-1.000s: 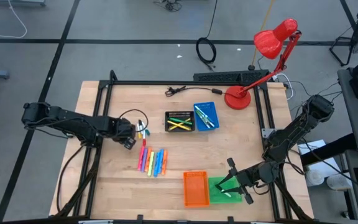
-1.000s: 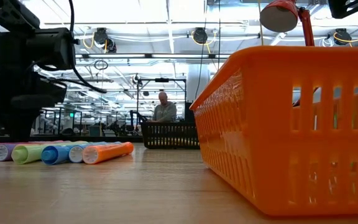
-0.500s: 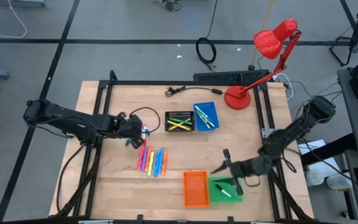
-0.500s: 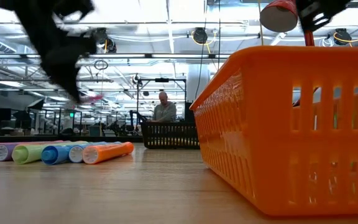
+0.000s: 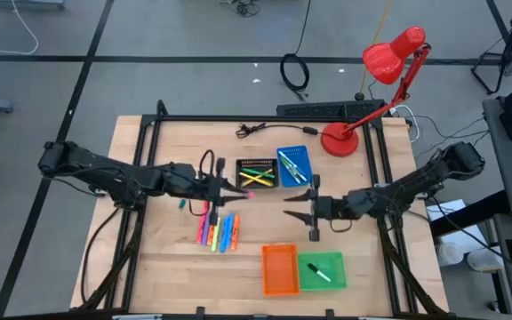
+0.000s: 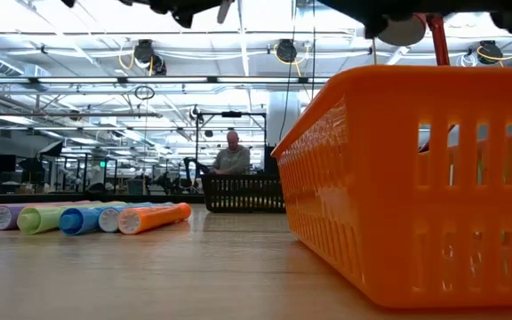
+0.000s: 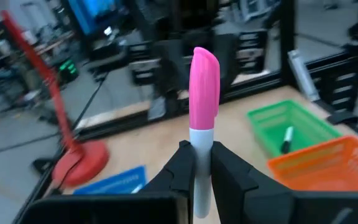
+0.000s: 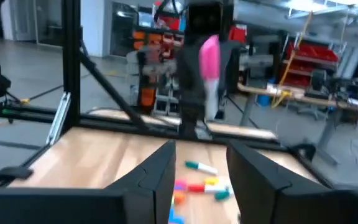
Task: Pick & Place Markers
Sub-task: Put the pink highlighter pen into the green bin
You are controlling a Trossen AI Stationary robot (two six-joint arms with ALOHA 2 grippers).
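My left gripper (image 5: 231,188) hangs above the table's middle, shut on a marker with a pink cap (image 7: 204,87) and a white body. My right gripper (image 5: 299,212) faces it from the right, fingers open (image 8: 201,171) and nothing between them. It sees the pink marker (image 8: 209,59) ahead. Several bright markers (image 5: 216,229) lie side by side on the wood below my left gripper, and a teal one (image 5: 182,204) lies apart. One marker lies in the green tray (image 5: 321,270). My left gripper pinches the marker's white body (image 7: 199,144) just below the pink cap, between its two fingers. The fingers come about level from the table's left. The capped end sticks out past the fingertips toward the right, lifted clear of the table.
A black tray (image 5: 257,173) and a blue tray (image 5: 293,166), both holding markers, sit at the centre back. An orange tray (image 5: 279,268) stands beside the green one at the near edge. A red desk lamp (image 5: 340,138) stands at the far right. A cable (image 5: 252,130) lies at the back.
My left gripper has risen from the loose markers with the pink marker, gone toward the table's right and tipped from pointing down to about level. My right gripper has left the green tray and swung toward the table's middle and far side.
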